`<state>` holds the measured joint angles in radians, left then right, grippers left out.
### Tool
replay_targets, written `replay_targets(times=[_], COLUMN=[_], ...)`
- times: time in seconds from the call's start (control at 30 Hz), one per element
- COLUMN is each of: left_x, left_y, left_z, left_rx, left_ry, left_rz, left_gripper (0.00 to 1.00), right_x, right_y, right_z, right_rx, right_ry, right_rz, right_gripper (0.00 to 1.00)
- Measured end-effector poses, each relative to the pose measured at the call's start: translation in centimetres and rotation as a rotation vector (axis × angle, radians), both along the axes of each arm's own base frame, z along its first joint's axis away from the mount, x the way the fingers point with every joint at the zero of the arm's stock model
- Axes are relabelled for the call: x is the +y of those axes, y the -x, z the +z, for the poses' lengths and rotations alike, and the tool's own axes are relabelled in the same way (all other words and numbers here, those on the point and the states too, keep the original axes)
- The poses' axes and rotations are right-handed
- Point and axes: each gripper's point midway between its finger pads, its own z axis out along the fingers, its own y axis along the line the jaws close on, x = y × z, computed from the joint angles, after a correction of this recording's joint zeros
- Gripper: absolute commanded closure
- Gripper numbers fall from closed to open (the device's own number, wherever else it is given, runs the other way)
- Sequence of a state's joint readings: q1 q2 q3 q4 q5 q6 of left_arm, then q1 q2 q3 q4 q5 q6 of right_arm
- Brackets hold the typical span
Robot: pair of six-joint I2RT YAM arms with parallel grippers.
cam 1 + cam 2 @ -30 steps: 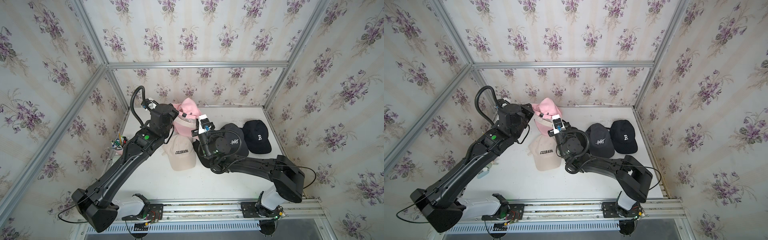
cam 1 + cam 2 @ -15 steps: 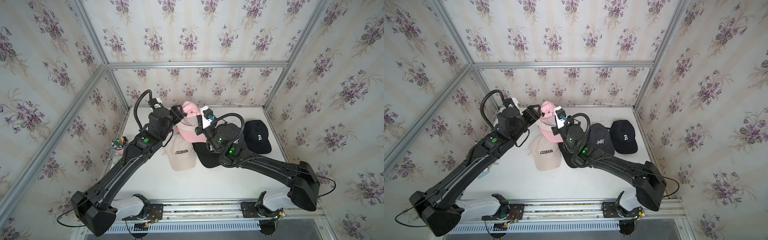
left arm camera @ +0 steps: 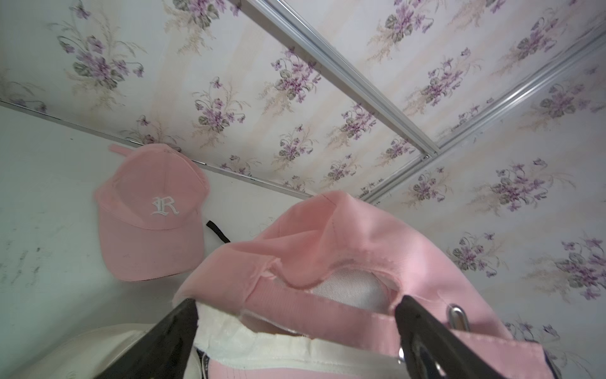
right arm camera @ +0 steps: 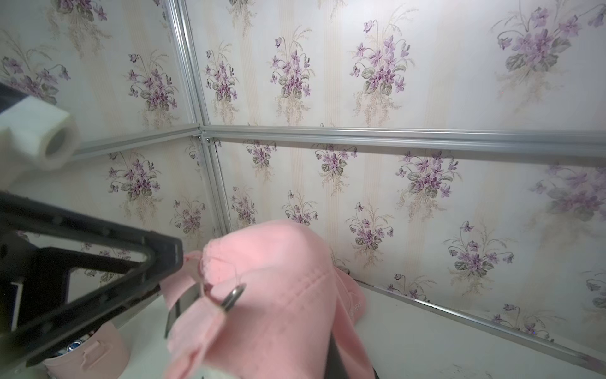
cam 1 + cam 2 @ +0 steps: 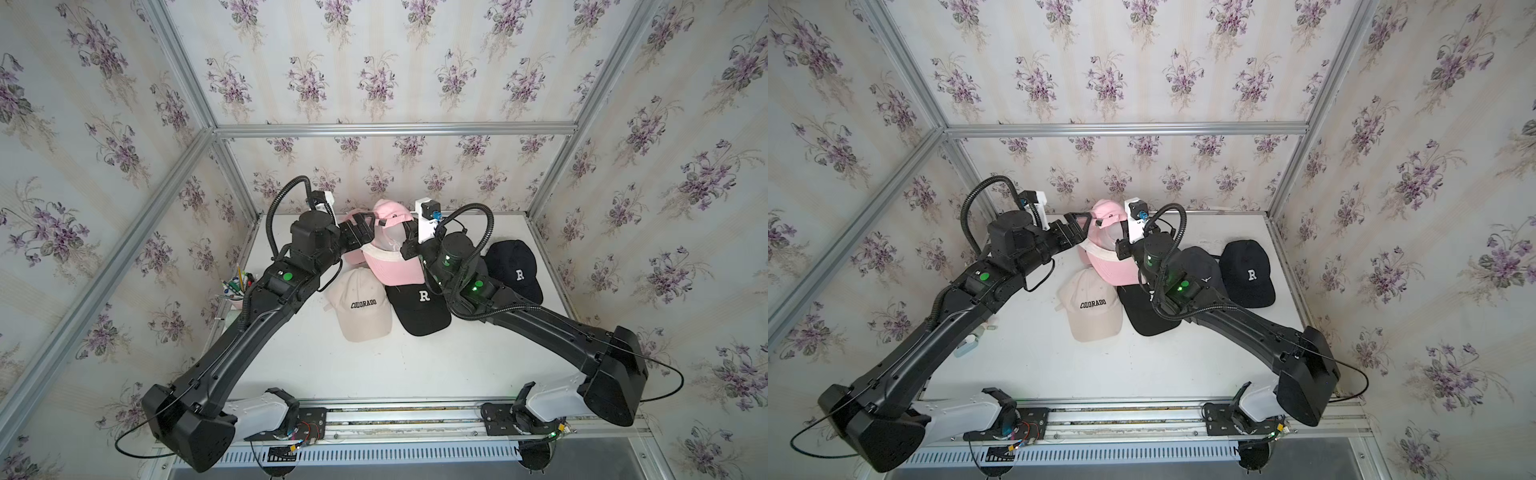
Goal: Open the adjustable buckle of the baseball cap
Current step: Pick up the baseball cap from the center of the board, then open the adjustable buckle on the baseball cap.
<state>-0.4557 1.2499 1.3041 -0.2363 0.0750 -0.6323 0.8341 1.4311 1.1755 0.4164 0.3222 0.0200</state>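
Left wrist: pink cap [image 3: 331,236] strap [image 3: 344,315] spans spread left claw [image 3: 296,305].

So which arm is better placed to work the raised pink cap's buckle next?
Left. The left gripper is open, straddling the strap beside the buckle; the right gripper is shut on the raised pink cap, holding it up.

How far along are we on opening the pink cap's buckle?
Done: the pink cap is raised, pinched in the shut right claw. In hand: the open left claw straddles the back strap beside the metal buckle. Left: the strap looks threaded through the buckle, so it likely needs a pull to open.
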Motion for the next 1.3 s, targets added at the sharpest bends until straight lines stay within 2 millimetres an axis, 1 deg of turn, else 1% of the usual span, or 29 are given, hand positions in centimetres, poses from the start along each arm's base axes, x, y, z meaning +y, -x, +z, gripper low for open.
replay_targets(times=[0.23,0.37,0.43,0.53,0.67,0.77,0.87,0.97,1.1,1.3], left_x=[-4.7,-6.3,-6.6,-6.7,-6.7,-6.9,-7.4,-8.0,-8.9,-9.7], left_y=[0.6,1.3,1.6,2.2,3.0,3.1,3.0,2.3,1.4,0.3], left_z=[0.1,-0.2,0.1,1.6,4.0,5.0,4.9,4.4,3.2,3.2], left_rx=[0.015,0.027,0.014,-0.045,-0.139,-0.185,-0.193,-0.188,-0.16,-0.166], left_ry=[0.015,0.025,0.02,-0.009,-0.071,-0.11,-0.147,-0.175,-0.209,-0.243], left_rz=[-0.268,-0.373,-0.407,-0.445,-0.483,-0.515,-0.547,-0.571,-0.585,-0.584], left_gripper=[0.02,0.02,0.02,0.03,0.08,0.13,0.19,0.21,0.21,0.23], right_x=[-1.1,-1.7,-1.9,-2.2,-2.0,-1.9,-1.7,-1.6,-1.5,-1.5], right_y=[-1.1,-1.7,-1.9,-2.1,-2.0,-1.9,-1.8,-1.7,-1.6,-1.6], right_z=[-0.4,-0.8,-1.0,-0.9,-1.3,-1.8,-2.2,-2.4,-2.7,-3.0], right_rx=[0.064,0.096,0.111,0.12,0.136,0.149,0.159,0.166,0.17,0.177], right_ry=[-0.052,-0.075,-0.074,-0.073,-0.054,-0.033,-0.015,-0.002,0.015,0.025], right_rz=[-0.011,-0.017,-0.023,-0.025,-0.011,-0.003,0.012,0.018,0.022,0.027], right_gripper=[1.0,1.0,1.0,1.0,1.0,1.0,1.0,1.0,1.0,1.0])
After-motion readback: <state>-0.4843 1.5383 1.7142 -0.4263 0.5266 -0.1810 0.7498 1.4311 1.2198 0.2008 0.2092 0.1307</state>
